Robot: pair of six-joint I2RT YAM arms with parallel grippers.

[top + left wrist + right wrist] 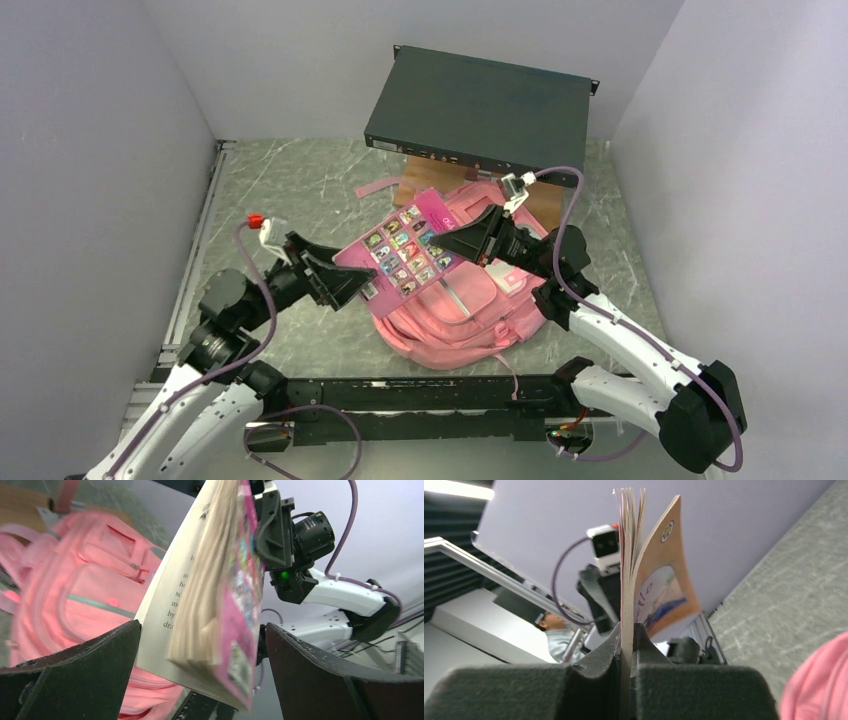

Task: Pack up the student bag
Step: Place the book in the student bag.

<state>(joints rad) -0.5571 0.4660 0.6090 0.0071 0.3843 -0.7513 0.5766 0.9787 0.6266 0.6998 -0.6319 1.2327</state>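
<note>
Right gripper [447, 246] pinches the picture book's [400, 252] edge, left gripper [358, 286] gapes; its floppy pages could slip, missing the pink backpack [450, 330].

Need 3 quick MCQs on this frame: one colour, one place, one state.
1. Colour of the student bag?
A) blue B) pink C) grey
2. Where is the book?
A) inside the bag B) held up in the air C) under the bag
3. Which gripper clamps the book?
A) left gripper B) right gripper C) neither

Answers:
1 B, the fabric is pink all over.
2 B, the book hangs clear of the bag.
3 B, the right gripper's jaws pinch the pages, while the left gripper's stand wide apart.
</note>
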